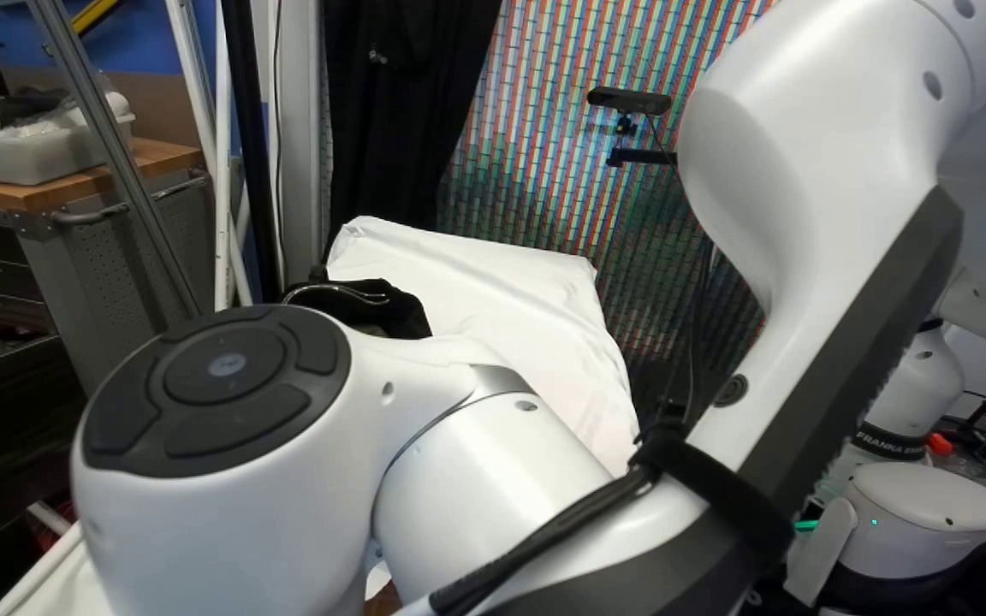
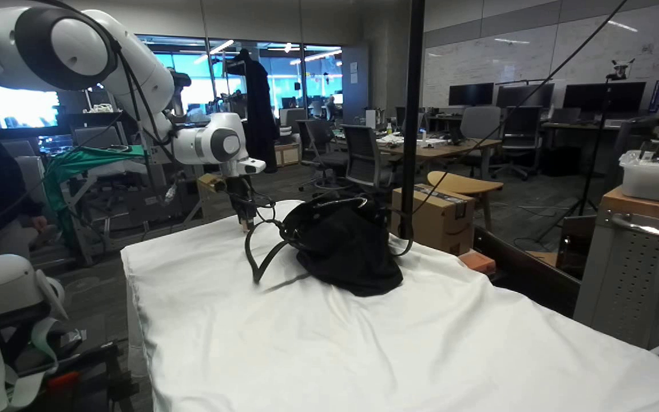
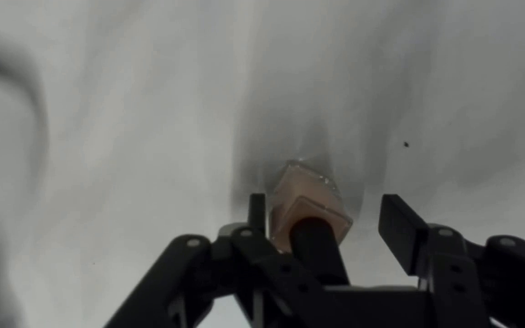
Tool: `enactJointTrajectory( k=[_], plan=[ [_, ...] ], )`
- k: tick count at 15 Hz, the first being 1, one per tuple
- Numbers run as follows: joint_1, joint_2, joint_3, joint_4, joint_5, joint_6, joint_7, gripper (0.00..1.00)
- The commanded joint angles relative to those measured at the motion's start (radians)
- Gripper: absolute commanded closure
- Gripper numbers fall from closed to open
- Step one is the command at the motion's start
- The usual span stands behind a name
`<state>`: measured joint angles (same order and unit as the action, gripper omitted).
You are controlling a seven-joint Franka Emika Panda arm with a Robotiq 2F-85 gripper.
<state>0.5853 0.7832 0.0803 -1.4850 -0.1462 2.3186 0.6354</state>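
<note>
In the wrist view a small bottle with a pinkish, square, glassy body (image 3: 306,187) and a round black cap (image 3: 318,250) stands between the fingers of my gripper (image 3: 326,216). The jaws are apart; the bottle is close to the left finger, and whether they touch is hard to tell. A wide gap separates it from the right finger (image 3: 401,234). In an exterior view the gripper (image 2: 245,214) points down at the far side of the white-covered table (image 2: 375,349), beside a black bag (image 2: 346,246). My arm hides the gripper in an exterior view (image 1: 493,479).
The bag's strap (image 2: 261,266) loops over the cloth toward the gripper; a blurred dark strap (image 3: 30,86) shows at the wrist view's left. A black pole (image 2: 412,114) and a cardboard box (image 2: 441,223) stand behind the table. A camera (image 1: 630,101) hangs near the patterned backdrop.
</note>
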Motion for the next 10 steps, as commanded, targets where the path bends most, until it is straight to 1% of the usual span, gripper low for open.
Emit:
enactJointTrajectory(
  k=[1,3,5,7,10],
  plan=[
    [-0.001,-0.001,-0.002,0.015,0.012,-0.022,-0.011,0.60],
    [-0.002,-0.006,-0.003,0.009,0.012,-0.020,-0.010,0.72],
    [-0.002,-0.012,-0.006,0.003,0.010,-0.019,-0.006,0.80],
    [-0.001,-0.017,-0.009,-0.002,0.008,-0.018,-0.002,0.85],
    [-0.002,-0.035,-0.015,-0.018,0.006,-0.014,0.004,0.85]
  ],
)
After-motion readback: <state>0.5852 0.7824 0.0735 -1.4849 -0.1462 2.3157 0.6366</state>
